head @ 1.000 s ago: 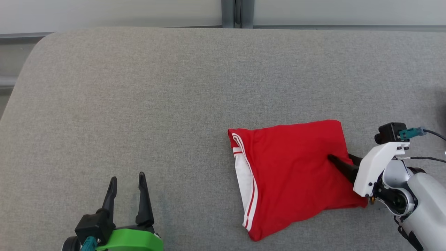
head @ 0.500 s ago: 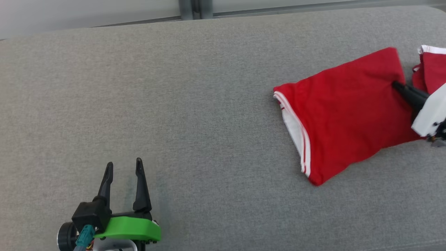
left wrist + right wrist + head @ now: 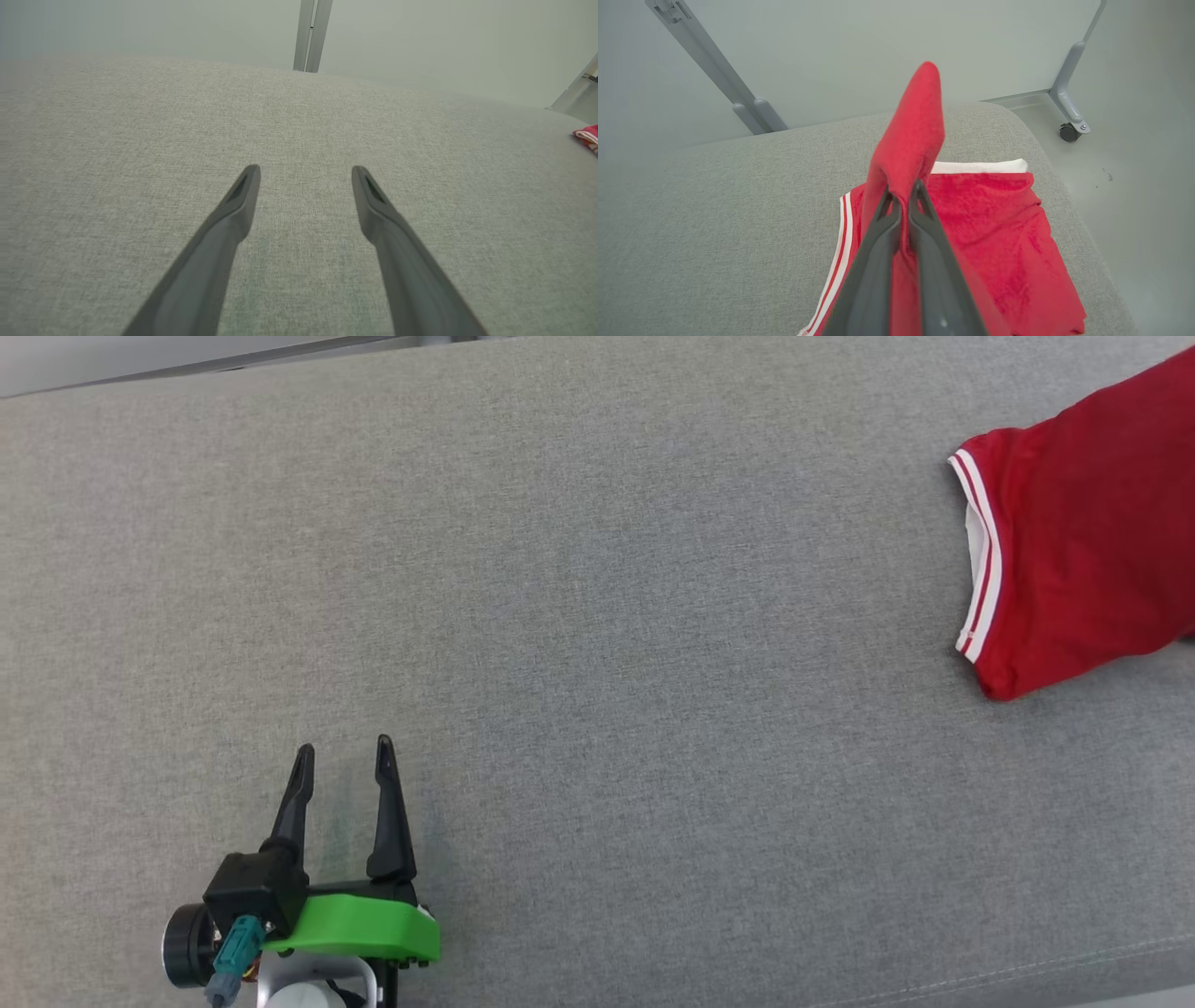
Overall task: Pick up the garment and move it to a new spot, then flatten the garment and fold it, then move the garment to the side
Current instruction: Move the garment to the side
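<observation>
Head view: the left gripper [image 3: 344, 745] sits at lower left over the grey cushion [image 3: 597, 616], its two dark fingers parted with nothing between them. The red garment [image 3: 1083, 541], edged with white stripes, is held up by the right gripper at the far right and is cut off by the frame edge.

Left wrist view: the fingers stand wide apart above bare grey fabric. A small patch of red cloth shows at the right margin.

Right wrist view: the right gripper [image 3: 903, 189] is closed on a raised fold of the garment, which stands up past the fingertips. More red cloth with white trim lies below, near the cushion's rounded corner. A caster [image 3: 1068, 133] rests on the floor beyond.
</observation>
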{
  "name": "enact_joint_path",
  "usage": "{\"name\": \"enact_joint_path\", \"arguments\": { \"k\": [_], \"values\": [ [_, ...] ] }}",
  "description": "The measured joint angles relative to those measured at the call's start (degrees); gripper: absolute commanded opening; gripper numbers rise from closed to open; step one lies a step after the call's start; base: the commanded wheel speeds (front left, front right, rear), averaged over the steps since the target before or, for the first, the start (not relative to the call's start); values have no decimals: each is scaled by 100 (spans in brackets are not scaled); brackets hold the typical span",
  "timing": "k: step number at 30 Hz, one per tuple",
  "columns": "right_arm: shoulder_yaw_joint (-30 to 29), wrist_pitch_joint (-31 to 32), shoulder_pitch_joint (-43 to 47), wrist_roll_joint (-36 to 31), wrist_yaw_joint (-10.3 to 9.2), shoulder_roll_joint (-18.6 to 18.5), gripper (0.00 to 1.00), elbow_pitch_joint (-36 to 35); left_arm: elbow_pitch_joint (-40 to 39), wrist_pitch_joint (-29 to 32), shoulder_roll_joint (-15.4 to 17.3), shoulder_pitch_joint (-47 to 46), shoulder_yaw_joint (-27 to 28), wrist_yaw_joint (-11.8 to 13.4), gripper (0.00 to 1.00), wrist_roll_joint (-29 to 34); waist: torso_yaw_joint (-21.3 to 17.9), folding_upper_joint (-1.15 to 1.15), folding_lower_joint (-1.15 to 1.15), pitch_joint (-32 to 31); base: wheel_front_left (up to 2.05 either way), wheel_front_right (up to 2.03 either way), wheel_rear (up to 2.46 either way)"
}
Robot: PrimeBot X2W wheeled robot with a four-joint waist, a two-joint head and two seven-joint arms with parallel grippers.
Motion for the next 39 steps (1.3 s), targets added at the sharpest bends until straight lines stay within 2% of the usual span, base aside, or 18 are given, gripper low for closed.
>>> {"name": "enact_joint_path", "arguments": {
  "k": [8, 9, 10, 11, 14, 17, 21, 25, 28, 29, 33, 35, 39],
  "values": [
    [-258, 40, 2, -18, 1, -54, 0, 113, -4, 1, 1, 75, 58, 20, 100, 0, 44, 0, 0, -60, 0, 0, 0],
    [-326, 51, 49, -55, 1, -87, 10, 202, -5, 0, 1, 101, 63, 20, 100, 3, 33, 0, 0, -80, 0, 0, 0],
    [-380, 4, 91, -135, 1, -130, 72, 294, -5, 0, 1, 114, 67, 18, 100, 9, 21, 0, 0, -89, 0, 0, 0],
    [-439, -118, 113, -348, 1, -186, 100, 452, -7, 0, 1, 117, 74, 14, 100, 24, 5, 0, 0, -98, 0, 0, 0],
    [-598, -684, 112, -1132, 0, -255, 100, 904, 2, 0, 1, 112, 87, -12, 100, 79, -27, 0, 0, -126, 0, 0, 0],
    [-735, -1463, 115, -1758, 1, -124, 100, 1146, -16, 0, 0, 110, 111, -20, 100, 78, -30, 0, 0, -175, 0, 0, 0],
    [-837, -2339, 385, -2487, 2, 88, 100, 1220, -118, 1, 1, 171, 202, 15, 100, 64, -3, 0, 0, -289, 0, 0, 0],
    [-917, -3031, 831, -2855, 2, 452, 100, 996, -164, 1, 1, 388, 289, 42, 100, -2, 57, 0, 0, -469, 0, 0, 0],
    [-942, -3252, 1320, -3132, 2, 812, 100, 621, -223, 1, 1, 532, 361, 70, 100, -52, 124, 0, 0, -644, 0, 0, 0],
    [-1027, -3314, 1705, -3349, 2, 1116, 100, 283, -304, 0, 1, 603, 410, 92, 100, -58, 196, 0, 0, -770, 0, 0, 0],
    [-1347, -3338, 2352, -3910, 3, 1789, 100, -441, -449, 1, 2, 724, 468, 146, 100, -53, 367, 0, 0, -975, 0, 0, 0],
    [-1527, -3338, 2652, -4184, 4, 2258, 100, -817, -501, 0, 3, 799, 476, 165, 100, -46, 460, 0, 0, -1077, 0, 0, 0],
    [-1422, -3339, 3466, -4615, 4, 3073, 100, -1072, -387, 0, 1, 981, 564, 214, 100, 5, 639, 0, 0, -1321, 0, 0, 0]
  ]
}}
